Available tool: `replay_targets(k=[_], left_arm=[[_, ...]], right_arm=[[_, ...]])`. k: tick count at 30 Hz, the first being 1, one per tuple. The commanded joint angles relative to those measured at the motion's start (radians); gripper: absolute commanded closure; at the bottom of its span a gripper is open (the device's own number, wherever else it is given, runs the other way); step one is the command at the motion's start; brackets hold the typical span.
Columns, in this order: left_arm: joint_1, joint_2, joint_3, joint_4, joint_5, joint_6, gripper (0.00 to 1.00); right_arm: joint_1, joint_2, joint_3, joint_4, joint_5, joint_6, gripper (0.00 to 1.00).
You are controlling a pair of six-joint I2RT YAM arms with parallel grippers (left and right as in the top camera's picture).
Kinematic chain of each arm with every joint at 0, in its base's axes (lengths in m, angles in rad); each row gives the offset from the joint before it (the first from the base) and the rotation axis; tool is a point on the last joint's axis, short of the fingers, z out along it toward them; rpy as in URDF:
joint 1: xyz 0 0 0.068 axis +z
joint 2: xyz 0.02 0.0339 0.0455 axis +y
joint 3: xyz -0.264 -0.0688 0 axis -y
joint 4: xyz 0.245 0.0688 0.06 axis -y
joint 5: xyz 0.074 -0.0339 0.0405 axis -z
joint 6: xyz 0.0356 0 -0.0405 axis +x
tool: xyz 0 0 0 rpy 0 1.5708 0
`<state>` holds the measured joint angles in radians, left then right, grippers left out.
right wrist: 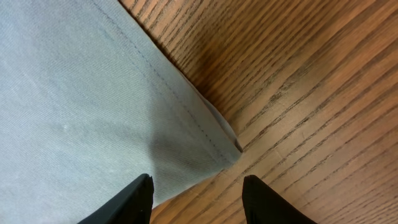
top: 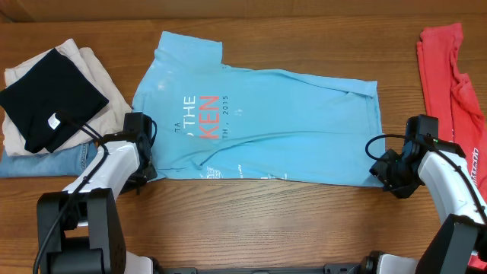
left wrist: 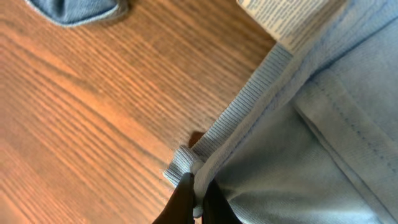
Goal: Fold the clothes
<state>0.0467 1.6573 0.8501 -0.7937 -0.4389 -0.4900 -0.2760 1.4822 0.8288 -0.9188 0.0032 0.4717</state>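
Shirt (top: 289,122) is laid flat on the worktop (top: 251,221), long axis running pincer to pincer: ribbed edge clamped in the left pincer (left wrist: 196,185), hem corner straddled by the spread right pincer (right wrist: 198,185).

Overhead: straight down, far, whole shirt (top: 289,129) and table (top: 251,221).
Left wrist: close, down on what's likely the collar (left wrist: 249,112).
Right wrist: close, down on a hem corner (right wrist: 227,144).
Shared: shirt, table.
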Motion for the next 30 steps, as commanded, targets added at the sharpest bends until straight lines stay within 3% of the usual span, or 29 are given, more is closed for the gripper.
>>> replay_targets(k=[1, 7, 17, 30], left_arm=[[0.006, 0.011, -0.009, -0.016, -0.041, -0.035, 0.96], [0.006, 0.011, -0.009, -0.136, -0.119, -0.173, 0.96], [0.005, 0.011, -0.009, -0.106, -0.110, -0.172, 0.90], [0.005, 0.011, -0.009, -0.107, -0.111, -0.168, 0.87]], right_arm=[[-0.006, 0.005, -0.005, 0.010, -0.005, -0.002, 0.50], [-0.006, 0.005, -0.005, 0.074, -0.040, -0.049, 0.55], [-0.005, 0.017, -0.005, 0.258, -0.253, -0.219, 0.72], [-0.005, 0.285, -0.005, 0.264, -0.194, -0.232, 0.72]])
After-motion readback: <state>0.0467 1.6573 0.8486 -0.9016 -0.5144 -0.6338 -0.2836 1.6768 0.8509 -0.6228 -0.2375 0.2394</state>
